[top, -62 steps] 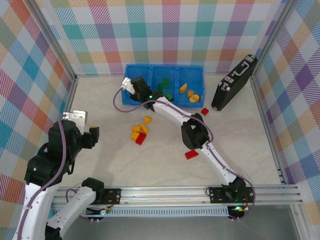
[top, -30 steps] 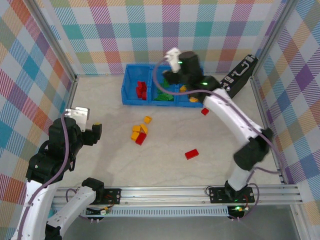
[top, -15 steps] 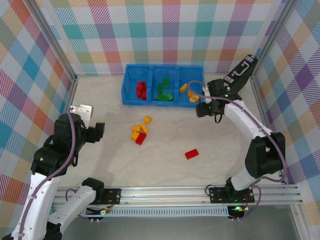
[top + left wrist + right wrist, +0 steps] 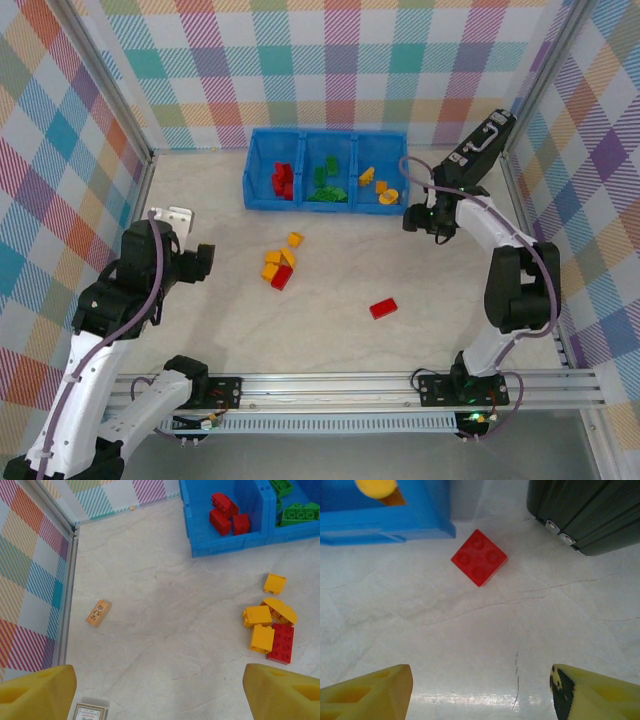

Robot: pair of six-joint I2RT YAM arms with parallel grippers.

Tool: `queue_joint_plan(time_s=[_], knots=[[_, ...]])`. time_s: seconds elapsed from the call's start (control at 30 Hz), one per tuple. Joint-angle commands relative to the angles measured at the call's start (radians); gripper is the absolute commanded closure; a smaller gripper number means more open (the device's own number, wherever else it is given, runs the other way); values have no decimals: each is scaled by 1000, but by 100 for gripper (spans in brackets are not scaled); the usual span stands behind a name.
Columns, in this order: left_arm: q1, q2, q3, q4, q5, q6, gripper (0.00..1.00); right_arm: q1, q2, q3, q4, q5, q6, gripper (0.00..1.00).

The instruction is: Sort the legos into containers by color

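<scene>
The blue tray (image 4: 300, 205) holds red legos (image 4: 283, 180) on the left, green legos (image 4: 325, 180) in the middle and yellow legos (image 4: 378, 185) on the right. A loose cluster of yellow bricks (image 4: 262, 622) and one red brick (image 4: 281, 642) lies on the table, and another red brick (image 4: 382, 308) lies nearer the front. My right gripper (image 4: 482, 695) is open and empty, just short of a small red brick (image 4: 479, 557) by the tray's right corner (image 4: 385, 525). My left gripper (image 4: 160, 695) is open over bare table, left of the cluster.
A black briefcase (image 4: 470, 165) leans at the back right, close beside the right gripper (image 4: 418, 218). A small tan block (image 4: 98, 612) lies near the left wall rail. A small labelled box (image 4: 90, 711) sits by the left gripper (image 4: 200, 262).
My right arm swung from the tray's left compartment across to the tray's right corner and came down beside the briefcase. The left arm crept slightly toward the cluster.
</scene>
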Motion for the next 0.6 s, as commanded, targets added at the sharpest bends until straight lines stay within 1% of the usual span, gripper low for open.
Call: queue_joint_plan(time_s=[0.0, 0.23, 0.4, 0.57], knots=[[7, 4, -13, 19, 1, -13, 14, -13, 45, 30, 20, -36, 29, 25], [7, 38, -19, 33, 5, -16, 14, -12, 118, 71, 57, -37, 13, 21], [7, 60, -22, 44, 12, -19, 13, -12, 161, 102, 80, -28, -29, 17], [7, 75, -26, 53, 20, -25, 13, -9, 189, 103, 119, -26, -65, 17]])
